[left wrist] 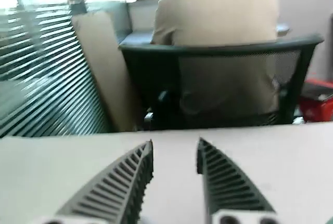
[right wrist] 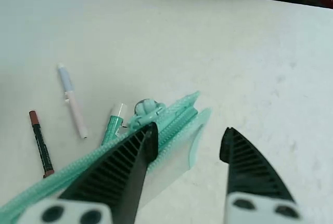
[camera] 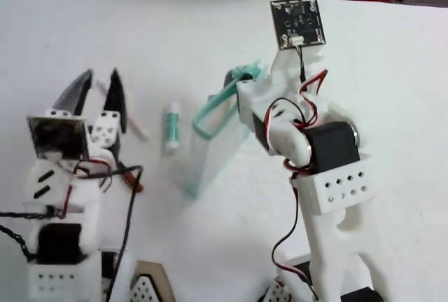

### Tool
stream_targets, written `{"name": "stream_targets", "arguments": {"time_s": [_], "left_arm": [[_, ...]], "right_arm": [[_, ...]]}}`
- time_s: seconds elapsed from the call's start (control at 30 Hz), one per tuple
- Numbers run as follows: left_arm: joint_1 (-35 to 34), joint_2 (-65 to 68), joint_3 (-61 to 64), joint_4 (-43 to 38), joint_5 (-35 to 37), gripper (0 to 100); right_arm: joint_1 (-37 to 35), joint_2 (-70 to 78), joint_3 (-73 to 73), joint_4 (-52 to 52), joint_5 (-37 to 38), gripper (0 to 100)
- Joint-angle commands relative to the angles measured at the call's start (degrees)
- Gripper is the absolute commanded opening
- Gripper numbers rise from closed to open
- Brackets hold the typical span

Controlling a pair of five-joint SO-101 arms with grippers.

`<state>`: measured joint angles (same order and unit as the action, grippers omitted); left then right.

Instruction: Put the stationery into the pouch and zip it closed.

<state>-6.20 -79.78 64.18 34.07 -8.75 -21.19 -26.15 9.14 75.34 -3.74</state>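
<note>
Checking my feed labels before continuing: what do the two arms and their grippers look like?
The left arm and right arm are white shells with black motors and red and black cables. The left gripper and right gripper have black, ribbed, pointed fingers on white bases. A circuit board tops the right wrist.

Nothing readable anywhere, honestly. The green-and-white stick (camera: 171,128) lying between the left gripper (camera: 101,75) and the right gripper (right wrist: 190,133) has a band that might be a label. The dark pen (right wrist: 40,144) well off to the side of the right gripper may carry some print, but all of it is too small to make out.
</note>
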Motion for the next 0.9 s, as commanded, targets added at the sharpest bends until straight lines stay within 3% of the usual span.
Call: {"name": "stream_targets", "arguments": {"time_s": [0.0,0.23,0.47,0.57,0.67,0.77,0.87], "left_arm": [[-1.9,-0.7,9.1,-0.4,-3.2,28],[-10.1,-0.7,13.1,-4.6,-3.6,31],[-11.7,-0.7,23.1,-6.1,-3.6,31],[-16.7,-0.8,27.9,-6.2,-3.7,31],[-24.1,-0.7,27.1,-5.5,-8.6,30],[-27.6,-0.7,24.4,4.5,-10.5,25],[-27.8,-0.7,18.5,20.0,-10.7,21]], "right_arm": [[-0.7,1.0,3.2,0.2,0.9,19.8],[-0.5,1.0,3.2,0.2,0.9,19.8],[-0.4,1.5,3.3,0.3,0.9,19.8],[-0.4,1.5,3.3,0.2,0.9,19.8],[-0.6,1.5,3.3,0.2,0.9,19.8],[-0.4,1.4,4.0,0.0,0.9,19.8],[-0.7,1.0,5.7,-2.2,0.9,19.8]]}}
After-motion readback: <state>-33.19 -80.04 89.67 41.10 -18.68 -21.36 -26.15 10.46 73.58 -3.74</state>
